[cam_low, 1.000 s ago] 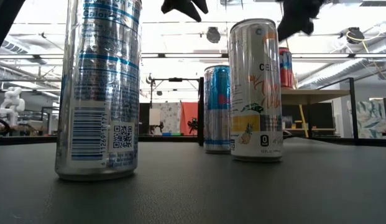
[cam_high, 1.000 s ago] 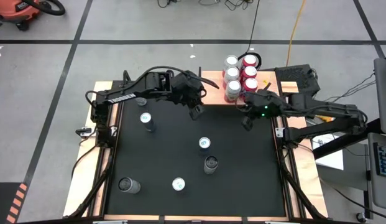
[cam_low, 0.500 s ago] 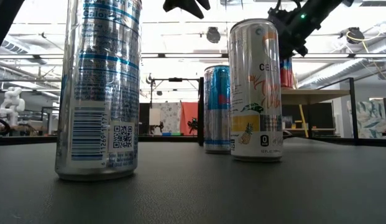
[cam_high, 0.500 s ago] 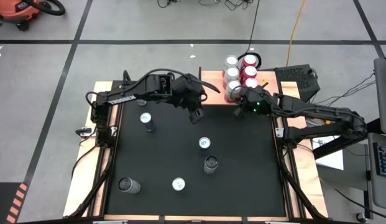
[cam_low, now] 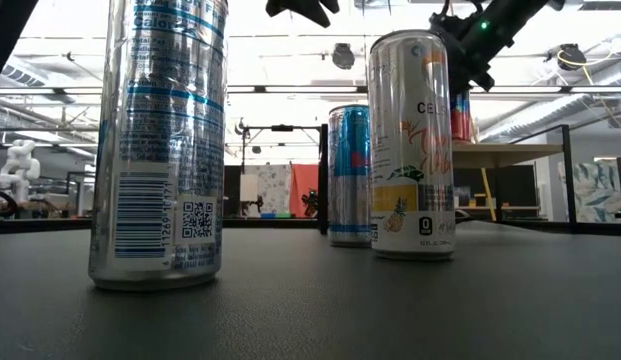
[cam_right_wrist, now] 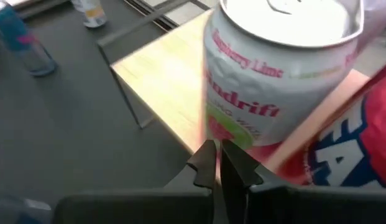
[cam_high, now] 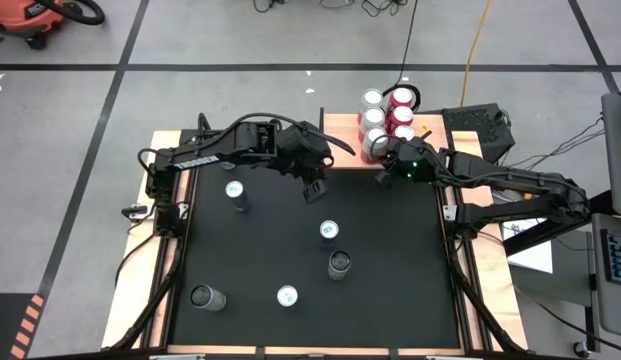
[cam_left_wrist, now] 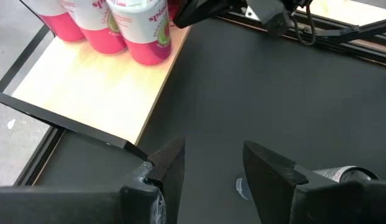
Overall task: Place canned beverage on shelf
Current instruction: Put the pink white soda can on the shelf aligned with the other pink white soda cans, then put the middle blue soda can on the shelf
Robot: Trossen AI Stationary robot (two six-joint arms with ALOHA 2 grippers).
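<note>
The shelf (cam_high: 340, 128), a light-wood board on a black frame, stands at the table's far edge, with several cans (cam_high: 388, 120) upright around its middle. My right gripper (cam_high: 382, 176) is shut, its tips right at the foot of the nearest white and pink can (cam_right_wrist: 273, 81), at the shelf's near edge. My left gripper (cam_high: 315, 186) hovers open above the black mat in front of the shelf (cam_left_wrist: 99, 87), with nothing between its fingers (cam_left_wrist: 174, 165). Several more cans stand on the mat, such as a silver one (cam_high: 235, 192) and a taller one (cam_low: 410, 145). My right gripper's shut fingertips (cam_right_wrist: 208, 163) point slanting down from the table's right at the lower side wall (cam_right_wrist: 233, 134) of the white and pink can, which stands upright on the shelf. I cannot tell whether they touch it.
Loose cans stand on the mat at the centre (cam_high: 330, 232) (cam_high: 339, 264) and toward the near edge (cam_high: 287, 296) (cam_high: 207, 297). A red can (cam_right_wrist: 354, 149) stands just to the right of the white and pink one. The shelf's left third or so is bare wood.
My right gripper has gone down and toward the table's far edge and left, a little closer to the front can on the shelf, and is still moving slowly. The cans stand where they stood.
</note>
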